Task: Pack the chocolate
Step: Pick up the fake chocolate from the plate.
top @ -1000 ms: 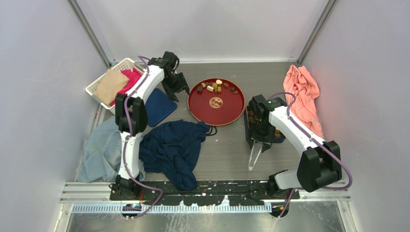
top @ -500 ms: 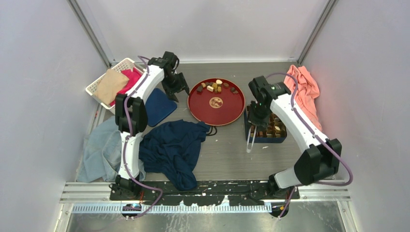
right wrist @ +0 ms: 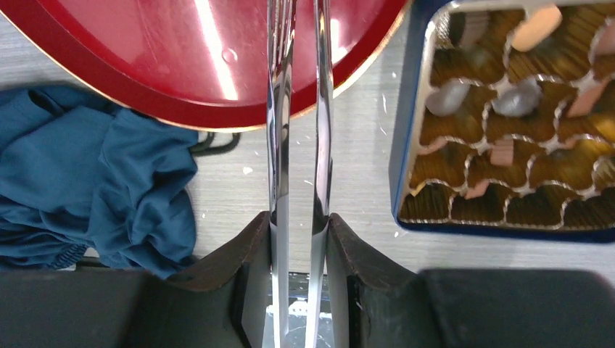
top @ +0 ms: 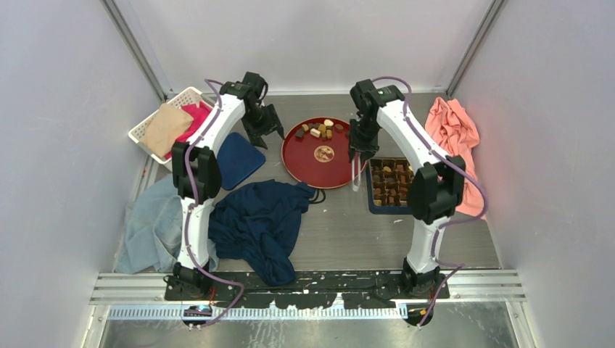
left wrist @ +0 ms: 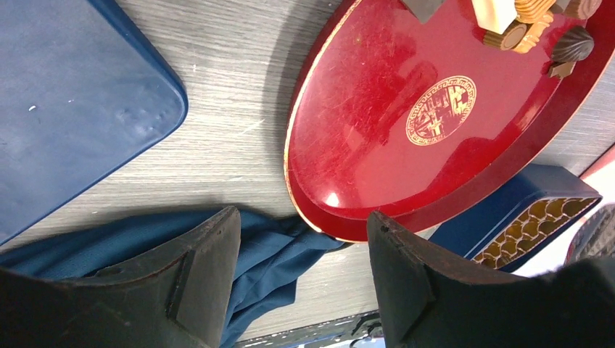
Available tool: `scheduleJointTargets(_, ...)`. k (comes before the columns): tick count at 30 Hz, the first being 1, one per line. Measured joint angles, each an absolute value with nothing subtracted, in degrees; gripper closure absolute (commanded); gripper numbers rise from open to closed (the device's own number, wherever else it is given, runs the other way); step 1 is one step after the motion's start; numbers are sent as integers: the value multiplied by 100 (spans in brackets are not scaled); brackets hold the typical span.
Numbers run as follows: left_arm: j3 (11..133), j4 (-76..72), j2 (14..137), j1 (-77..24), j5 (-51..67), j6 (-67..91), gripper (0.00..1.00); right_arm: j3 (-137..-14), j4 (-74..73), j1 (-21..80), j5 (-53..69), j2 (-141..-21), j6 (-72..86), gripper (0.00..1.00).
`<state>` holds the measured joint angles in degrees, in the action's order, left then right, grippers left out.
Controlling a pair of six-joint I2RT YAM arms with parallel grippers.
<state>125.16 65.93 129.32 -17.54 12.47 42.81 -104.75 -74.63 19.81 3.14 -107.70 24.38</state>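
Swung away from above the navy box (right wrist: 405,109), the right tool (right wrist: 299,225) now hangs between it and the red tray (right wrist: 145,51), clamped on slim tongs (right wrist: 279,109). Chocolate (top: 320,130) lies ahead-left of it on the tray; more sits in the box at its right. The left tool (left wrist: 301,246) gapes wide beside the tray, holding nothing.

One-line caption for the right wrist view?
Right gripper shut on metal tongs, red tray ahead, partly filled navy box to the right.
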Motion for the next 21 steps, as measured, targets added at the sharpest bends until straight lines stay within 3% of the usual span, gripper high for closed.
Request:
scheduleJointTargets(6,12492,6663,12932,-1747,1243,4217,35,-11452,-7559,2045,397,-11880,2383,63)
scheduleJointTargets(21,11983,6755,12895,-1557,1170,4049,34,-12495,-7463,1931,565,-13391,2377,56)
